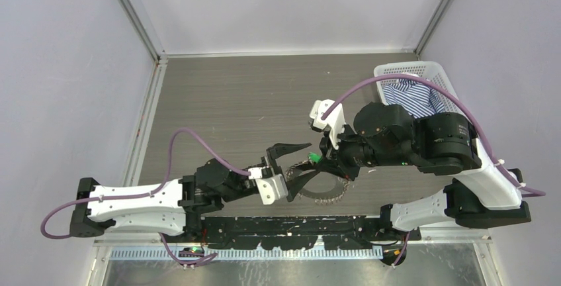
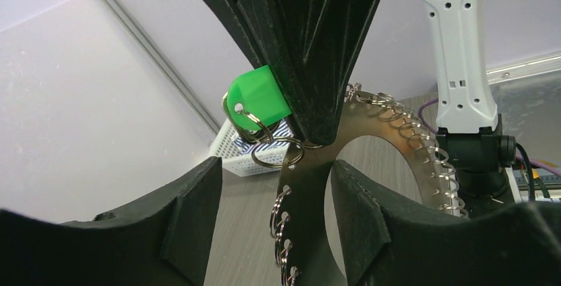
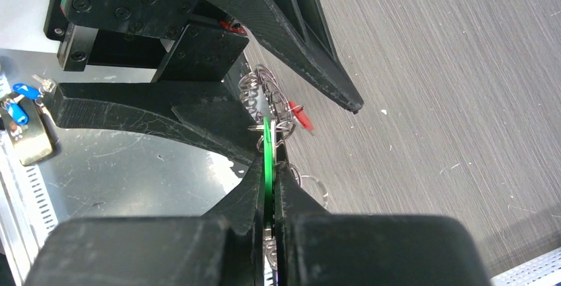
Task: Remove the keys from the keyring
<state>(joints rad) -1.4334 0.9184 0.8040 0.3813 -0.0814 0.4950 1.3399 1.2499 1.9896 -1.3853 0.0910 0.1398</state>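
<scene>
Right jaws: mine, pinched tight on the green key head (image 2: 255, 97), which shows edge-on between them in the right wrist view.
Left jaws: spread wide, holding nothing, reaching in from the opposite side to face the right pair.
Keyring: its silvery band (image 2: 305, 190) stands on edge between my 2 left fingers, nearer 1 of them. I cannot tell whether it touches.
Below the key: the ring band hangs below the green head, over the worktop (image 1: 231, 100). I cannot tell whether it rests there.
Linkage: small wire loops join the green head to the band, just beside my right fingertips.
Step in hand: my read is bracing. 1 key is gripped and the ring is not yet secured, so no key looks freed.
Next move calls for: closing the left jaws on the band just under the green head. They must hold firm so the right jaws can work that key round its loop.
Risk: if the left jaws pinch the loops instead of the band, the key may jam.
</scene>
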